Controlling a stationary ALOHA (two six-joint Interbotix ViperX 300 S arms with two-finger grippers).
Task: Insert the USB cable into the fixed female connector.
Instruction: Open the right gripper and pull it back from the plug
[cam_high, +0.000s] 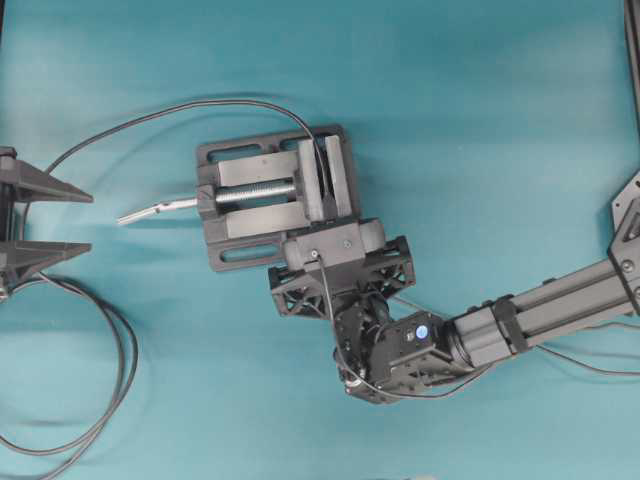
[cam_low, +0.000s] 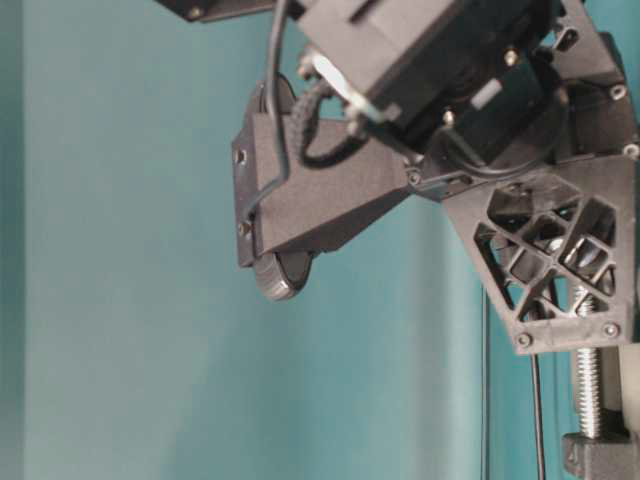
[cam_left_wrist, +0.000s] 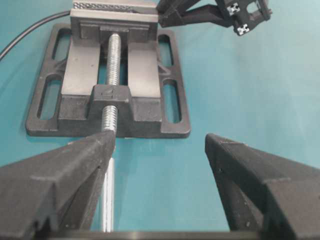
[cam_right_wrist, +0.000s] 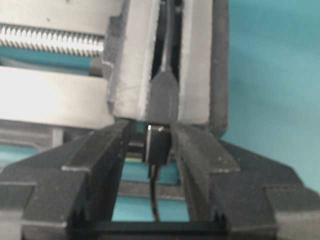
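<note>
In the right wrist view the fixed female connector (cam_right_wrist: 164, 97) sits clamped upright between the vise's jaw plates. The USB cable's black plug (cam_right_wrist: 158, 144) butts straight against its lower end, and the thin cable trails back toward the palm. My right gripper (cam_right_wrist: 151, 131) stands open around the plug, with a clear gap on the left side. From overhead, the right gripper (cam_high: 330, 250) is at the near side of the vise (cam_high: 240, 195), under its camera mount. My left gripper (cam_high: 88, 221) hangs open and empty at the table's left edge, pointing at the vise (cam_left_wrist: 107, 85).
The vise's silver handle (cam_high: 150, 211) sticks out to the left toward the left gripper (cam_left_wrist: 160, 142). The connector's thin lead (cam_high: 170, 110) arcs off to the far left. Cable loops (cam_high: 110, 400) lie at the front left. The right arm (cam_high: 540, 310) crosses the right side.
</note>
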